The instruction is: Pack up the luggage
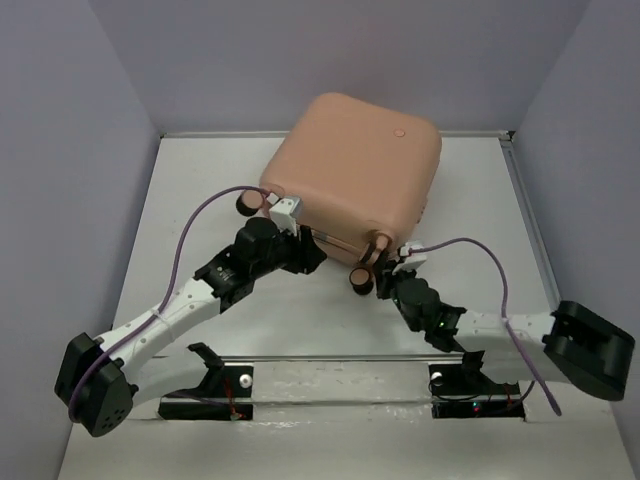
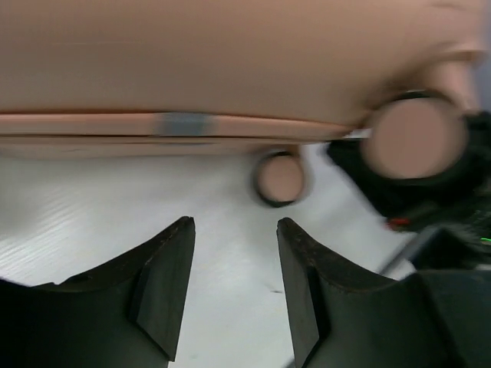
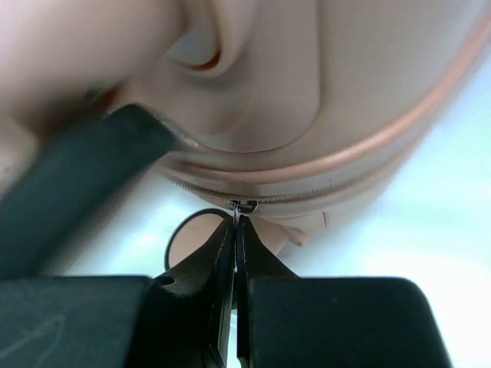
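Pinching zipper pull (image 3: 244,205) on luggage (image 1: 355,170), right pincer (image 3: 236,228) clamped; left pincer (image 2: 235,234) wide, alongside.

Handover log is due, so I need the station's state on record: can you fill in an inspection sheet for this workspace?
Surface: white table, flat.
Job's things: luggage lying flat, lid down, wheels toward the arms.
Clutter: nothing seen.
Grippers: left gripper open, fingers empty, facing the luggage's seam; right gripper shut on the zipper pull.
Cables: a purple left cable and right cable arch over the arms.
Surroundings: plain lilac walls on three sides.
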`<action>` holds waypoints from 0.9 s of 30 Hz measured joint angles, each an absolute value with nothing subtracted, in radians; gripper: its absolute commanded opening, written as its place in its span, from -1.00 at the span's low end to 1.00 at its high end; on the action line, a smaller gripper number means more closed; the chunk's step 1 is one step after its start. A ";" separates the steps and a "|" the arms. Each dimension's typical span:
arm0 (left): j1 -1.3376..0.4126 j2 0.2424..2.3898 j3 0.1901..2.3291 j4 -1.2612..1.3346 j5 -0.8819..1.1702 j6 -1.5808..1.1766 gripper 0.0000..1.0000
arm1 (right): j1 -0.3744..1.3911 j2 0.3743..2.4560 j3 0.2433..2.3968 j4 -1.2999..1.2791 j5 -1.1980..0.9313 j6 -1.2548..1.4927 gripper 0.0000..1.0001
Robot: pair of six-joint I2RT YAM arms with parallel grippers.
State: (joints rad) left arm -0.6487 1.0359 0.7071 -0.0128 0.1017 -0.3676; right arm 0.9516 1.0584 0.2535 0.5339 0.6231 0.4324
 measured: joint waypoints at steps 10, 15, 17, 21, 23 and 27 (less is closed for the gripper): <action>-0.717 1.034 0.712 0.192 0.281 -0.443 -0.88 | 1.184 1.633 0.448 1.090 0.781 0.041 -0.86; -0.728 0.981 0.723 0.121 0.267 -0.433 0.30 | 1.155 1.515 0.404 1.038 0.725 0.101 -0.86; -0.732 0.969 0.729 0.091 0.255 -0.413 0.50 | 1.147 1.416 0.378 0.991 0.685 0.133 -0.86; -0.731 0.957 0.730 0.056 0.265 -0.419 0.63 | 1.121 1.327 0.376 0.908 0.627 0.186 -0.86; -0.732 0.980 0.737 0.055 0.289 -0.420 0.72 | 1.119 1.303 0.369 0.873 0.602 0.213 -0.86; -0.734 1.070 0.771 0.068 0.317 -0.427 0.68 | 1.111 1.267 0.354 0.836 0.573 0.272 -0.86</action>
State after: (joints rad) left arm -0.7338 1.0702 0.7708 0.0685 0.3172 -0.4274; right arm 1.1110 1.2671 0.3542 0.8364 0.5728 0.2718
